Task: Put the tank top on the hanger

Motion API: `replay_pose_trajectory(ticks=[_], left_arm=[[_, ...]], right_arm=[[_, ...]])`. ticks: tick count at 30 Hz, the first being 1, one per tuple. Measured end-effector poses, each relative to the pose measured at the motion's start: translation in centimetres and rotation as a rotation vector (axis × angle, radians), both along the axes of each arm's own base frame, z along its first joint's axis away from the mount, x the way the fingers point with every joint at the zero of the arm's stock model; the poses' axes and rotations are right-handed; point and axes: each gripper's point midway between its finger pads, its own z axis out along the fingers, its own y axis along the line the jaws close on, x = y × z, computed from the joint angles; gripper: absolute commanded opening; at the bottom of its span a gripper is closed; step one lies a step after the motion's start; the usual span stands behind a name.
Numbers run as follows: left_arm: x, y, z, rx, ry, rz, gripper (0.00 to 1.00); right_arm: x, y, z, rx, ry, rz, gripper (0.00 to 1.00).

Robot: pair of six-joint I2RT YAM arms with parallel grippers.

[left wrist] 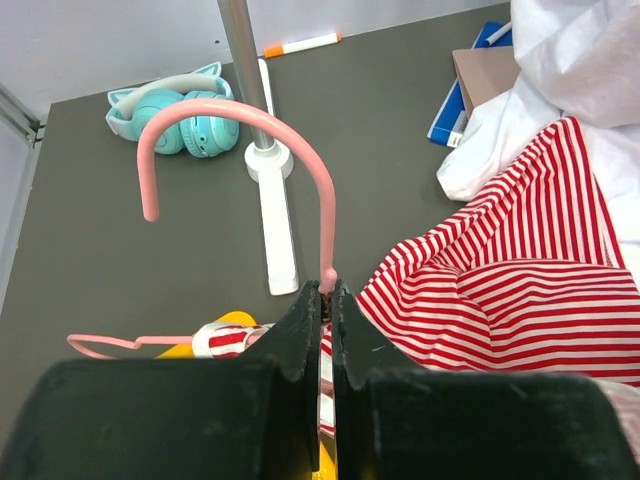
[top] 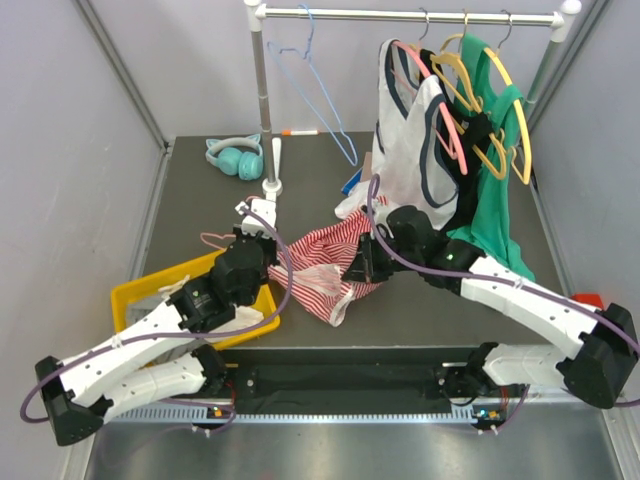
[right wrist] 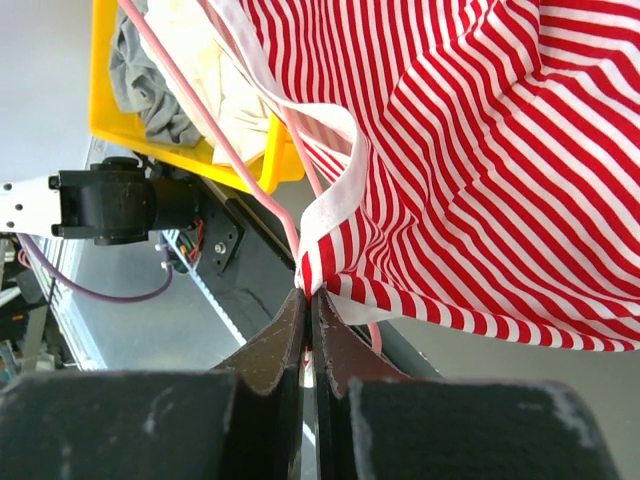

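The red and white striped tank top [top: 322, 265] hangs bunched between my two grippers above the table's middle. It also shows in the left wrist view [left wrist: 510, 290] and the right wrist view [right wrist: 480, 150]. The thin salmon-pink hanger [left wrist: 300, 165] stands with its hook upward. My left gripper [left wrist: 327, 290] is shut on the hanger's neck just below the hook. One hanger arm [right wrist: 215, 140] runs under the fabric. My right gripper [right wrist: 308, 293] is shut on the tank top's white-edged hem, next to the hanger wire. In the top view my left gripper [top: 262, 232] and right gripper [top: 362, 268] flank the garment.
A yellow bin [top: 135, 295] with garments sits at the front left. A clothes rail [top: 410, 15] at the back holds a light blue hanger [top: 320, 90], a white top [top: 415, 140] and a green garment [top: 495, 190]. Teal headphones [top: 236, 155] and the rail's post [top: 265, 120] stand behind.
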Motion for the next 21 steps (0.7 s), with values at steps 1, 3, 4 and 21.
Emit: replay_pose_trajectory(ticks=[1,3,4,21], left_arm=[[-0.1,0.1,0.1,-0.005,-0.003,0.000,0.00],[-0.2,0.2,0.4,-0.018,-0.008,-0.001,0.00],[-0.3,0.3,0.5,-0.022,-0.008,-0.002,0.00],[-0.2,-1.7,-0.4,-0.061,0.028,-0.061,0.00]], right_arm=[[0.1,0.0,0.1,0.001,-0.007,0.001,0.00],[0.3,0.0,0.1,-0.002,-0.012,0.001,0.00],[0.4,0.0,0.1,-0.003,-0.015,0.002,0.00],[3.0,3.1,2.3,0.043,-0.055,0.012,0.00]])
